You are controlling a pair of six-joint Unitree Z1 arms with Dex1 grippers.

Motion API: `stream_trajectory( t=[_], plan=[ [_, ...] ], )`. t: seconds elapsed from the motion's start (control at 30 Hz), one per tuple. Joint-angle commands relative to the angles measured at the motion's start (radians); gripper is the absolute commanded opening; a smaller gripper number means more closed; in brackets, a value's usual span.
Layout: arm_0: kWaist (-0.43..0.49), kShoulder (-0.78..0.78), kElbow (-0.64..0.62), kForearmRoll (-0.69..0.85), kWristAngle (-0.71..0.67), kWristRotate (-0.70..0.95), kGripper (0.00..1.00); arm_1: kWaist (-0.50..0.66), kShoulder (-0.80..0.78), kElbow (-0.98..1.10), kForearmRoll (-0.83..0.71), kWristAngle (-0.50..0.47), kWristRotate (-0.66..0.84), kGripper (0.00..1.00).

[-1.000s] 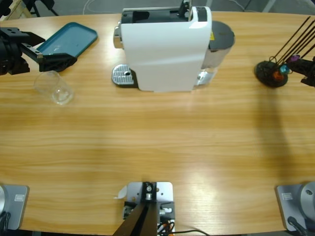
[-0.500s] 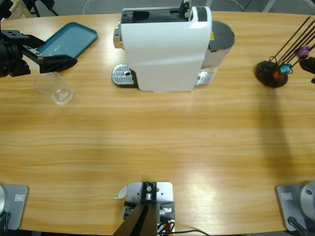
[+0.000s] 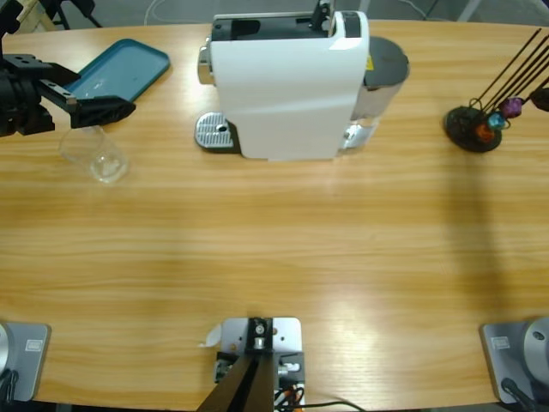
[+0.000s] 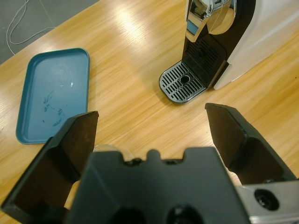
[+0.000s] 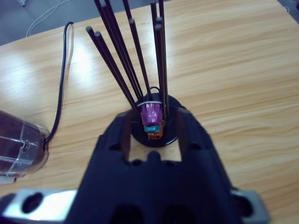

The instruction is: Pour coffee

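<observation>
On the wooden surface (image 3: 274, 257), the left gripper (image 4: 149, 135) gapes wide over a half-hidden clear cup (image 3: 94, 154) left of the coffee machine (image 3: 287, 81), no coffee showing, while the right gripper (image 5: 152, 122), mostly cut off overhead, is open around a purple capsule (image 5: 151, 112).

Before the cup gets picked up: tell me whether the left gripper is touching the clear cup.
No. In the high view the left gripper overlaps the rim of the clear cup. In the left wrist view the open jaws straddle empty table, the cup mostly hidden behind the gripper's body.
</observation>
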Motion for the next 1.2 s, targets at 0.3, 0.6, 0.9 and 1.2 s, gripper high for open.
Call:
stream_trajectory(
  t=[0.3, 0.6, 0.9, 1.2],
  plan=[
    [0.002, 0.016, 0.034, -0.015, -0.013, -0.019, 1.000, 0.024, 0.222, 0.069, -0.182, 0.006, 0.010, 0.795],
    [0.002, 0.012, 0.036, -0.014, -0.016, -0.022, 1.000, -0.010, 0.250, 0.069, -0.213, 0.013, -0.017, 0.665],
    [0.002, 0.017, 0.035, -0.015, -0.017, -0.022, 1.000, -0.016, 0.252, 0.071, -0.213, 0.013, -0.028, 0.430],
    [0.002, 0.021, 0.036, -0.015, -0.017, -0.022, 1.000, -0.018, 0.249, 0.076, -0.220, 0.015, -0.031, 0.310]
  ],
)
